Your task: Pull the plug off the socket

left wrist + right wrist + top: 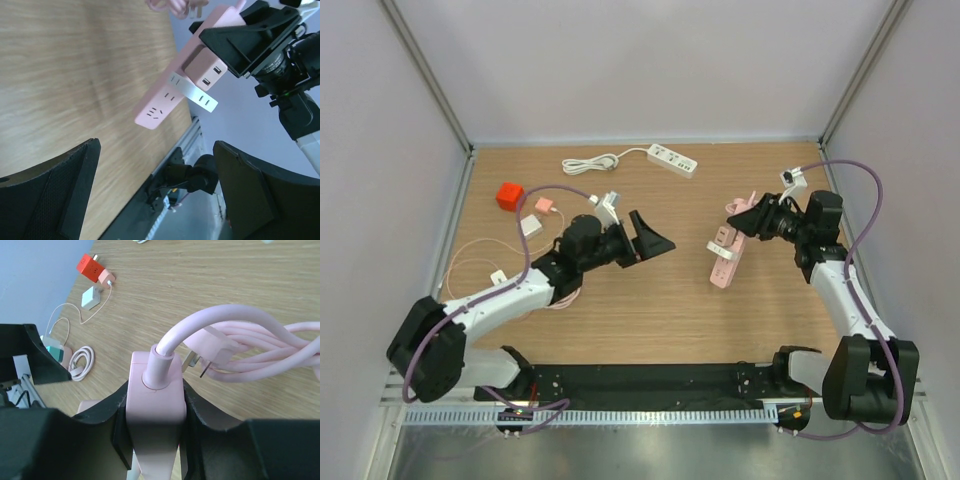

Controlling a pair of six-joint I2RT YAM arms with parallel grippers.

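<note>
Two grippers face each other across the table (pixel 660 320); the right gripper (pixel 752 218) is clamped on the corded end of the pink power strip (pixel 723 268), holding it on the right side with its long axis running from far to near, free end nearest. Both plugs, a pink adapter (pixel 206 70) and a white plug (pixel 194 93) just beside it, sit on the strip's face close to the held end, and that face looks left toward the left gripper (pixel 655 240); its fingers stand wide apart, holding nothing, well short of the strip. By this layout, the left arm is the one to reach right, close on a plug, and pull leftward, square to the strip's axis.
</note>
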